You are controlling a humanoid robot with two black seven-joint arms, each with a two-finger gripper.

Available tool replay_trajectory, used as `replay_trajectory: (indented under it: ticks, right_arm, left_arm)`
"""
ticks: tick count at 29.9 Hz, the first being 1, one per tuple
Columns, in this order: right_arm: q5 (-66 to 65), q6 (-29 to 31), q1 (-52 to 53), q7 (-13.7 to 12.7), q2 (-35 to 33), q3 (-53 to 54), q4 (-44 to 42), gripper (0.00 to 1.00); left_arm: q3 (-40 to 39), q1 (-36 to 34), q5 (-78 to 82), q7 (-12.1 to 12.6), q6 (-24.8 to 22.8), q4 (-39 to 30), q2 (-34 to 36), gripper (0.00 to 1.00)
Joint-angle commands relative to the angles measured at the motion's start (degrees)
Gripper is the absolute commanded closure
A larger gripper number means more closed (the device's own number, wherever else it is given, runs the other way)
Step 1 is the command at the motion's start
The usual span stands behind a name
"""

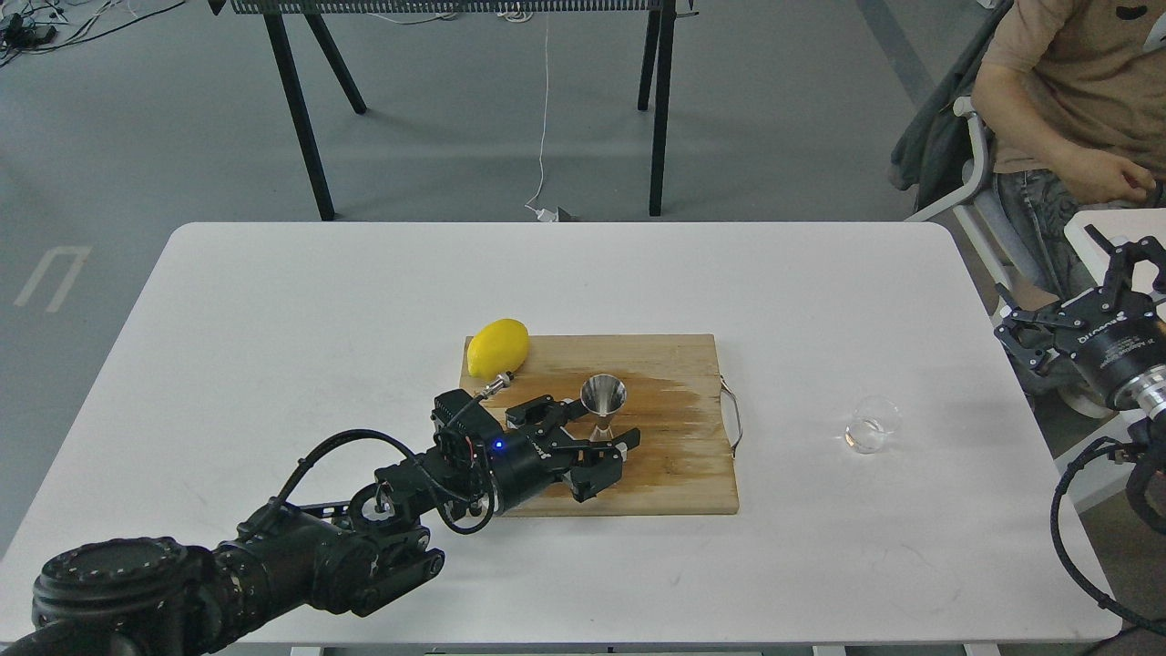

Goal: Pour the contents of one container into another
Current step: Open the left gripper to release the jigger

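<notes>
The shiny hourglass jigger point(604, 397) stands upright on the wooden cutting board point(674, 456), mouth up. My left gripper point(607, 425) reaches in from the left at the jigger's lower half and is open. One finger lies left of the waist and the other crosses in front of the base, hiding it. I cannot tell whether the fingers touch it. The small clear glass cup point(872, 425) stands alone on the white table, right of the board. My right gripper point(1126, 260) hangs open past the table's right edge, well away from the cup.
A yellow lemon point(497, 347) rests on the board's back left corner. The board has a wet stain and a metal handle point(734, 415) on its right side. A seated person point(1066, 100) is at the back right, and a black-legged stand is behind the table.
</notes>
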Motion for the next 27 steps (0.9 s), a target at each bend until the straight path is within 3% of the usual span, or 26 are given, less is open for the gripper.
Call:
replay_trajectory:
  ticks: [1,27]
  right_arm:
    - [0.00,0.00,0.00,0.06,0.32,-0.03,0.00,0.01]
    - [0.00,0.00,-0.18,0.06,0.32,-0.03,0.00,0.01]
  left_arm:
    - [-0.08,0.45,-0.07,0.00,0.00,0.00,0.00,0.19]
    - [-0.70,1.24,-0.25,0.00,0.00,-0.43,0.00,0.19]
